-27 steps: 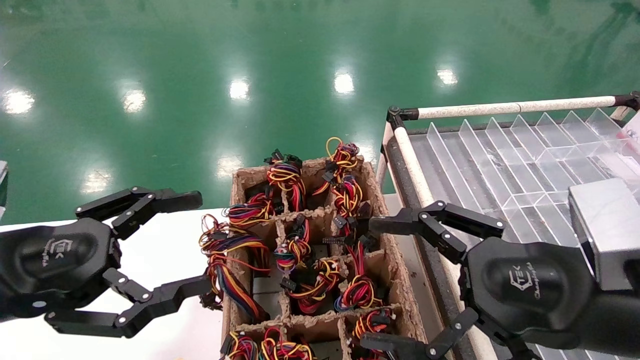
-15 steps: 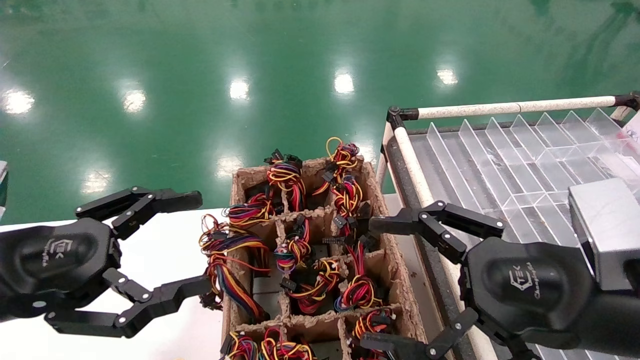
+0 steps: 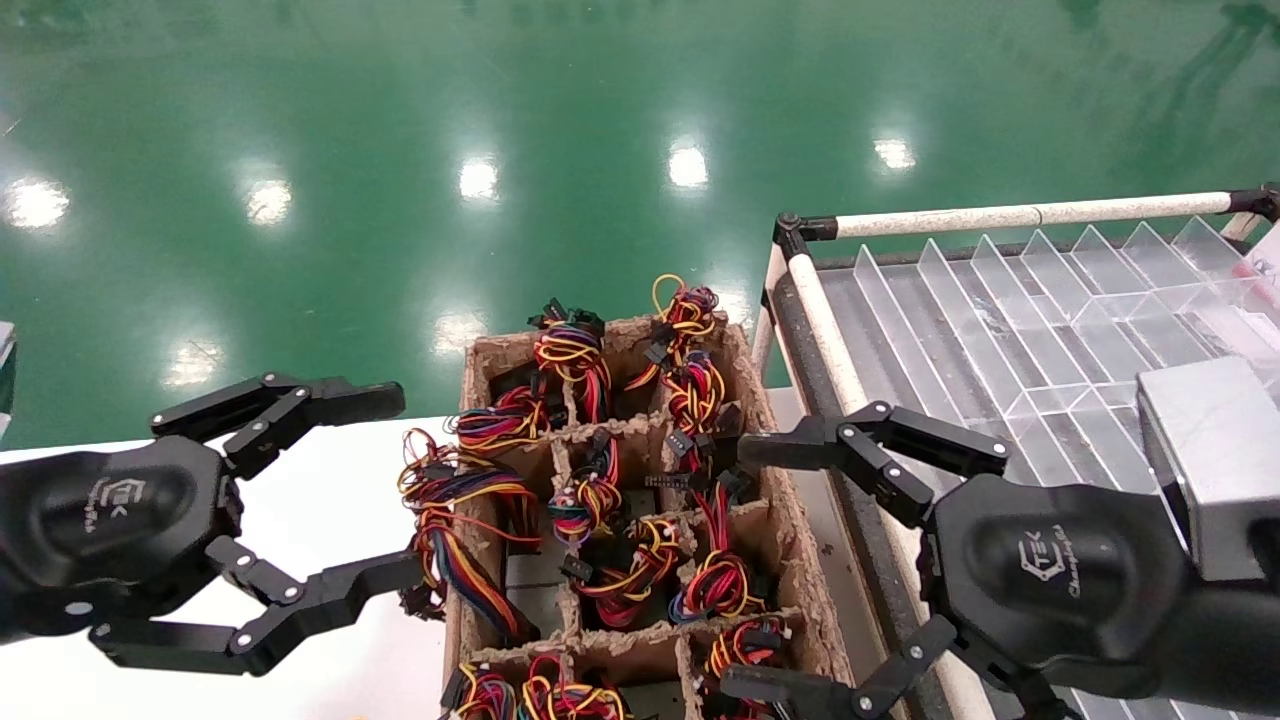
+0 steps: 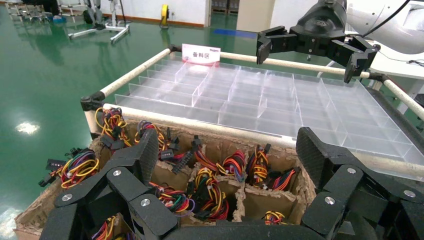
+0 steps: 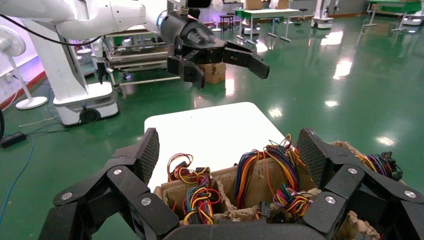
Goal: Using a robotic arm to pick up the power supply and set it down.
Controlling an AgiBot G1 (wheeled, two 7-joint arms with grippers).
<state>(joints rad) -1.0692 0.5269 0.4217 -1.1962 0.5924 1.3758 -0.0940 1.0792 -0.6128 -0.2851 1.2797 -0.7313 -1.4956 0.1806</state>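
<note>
A brown cardboard box (image 3: pixel 800 560) with pulp dividers holds several power supplies. They show mostly as looped red, yellow and black wire tails (image 3: pixel 718 585), with a grey metal body (image 3: pixel 528 598) low in one cell. My left gripper (image 3: pixel 400 487) hovers open beside the box's left wall, over the white table. My right gripper (image 3: pixel 740 565), on the silver-forearmed robotic arm (image 3: pixel 1215 460), stands open at the box's right wall. Neither holds anything. In the left wrist view the open fingers (image 4: pixel 147 150) frame the box cells (image 4: pixel 280 197). In the right wrist view the box (image 5: pixel 265 180) lies between the pads (image 5: pixel 150 150).
A clear acrylic tray (image 3: pixel 1010 330) with many dividers lies on a rack with white tube rails (image 3: pixel 1030 213), right of the box. The white table (image 3: pixel 320 490) carries the box. Green floor lies beyond. A labelled sign (image 4: pixel 201 53) stands at the tray's far end.
</note>
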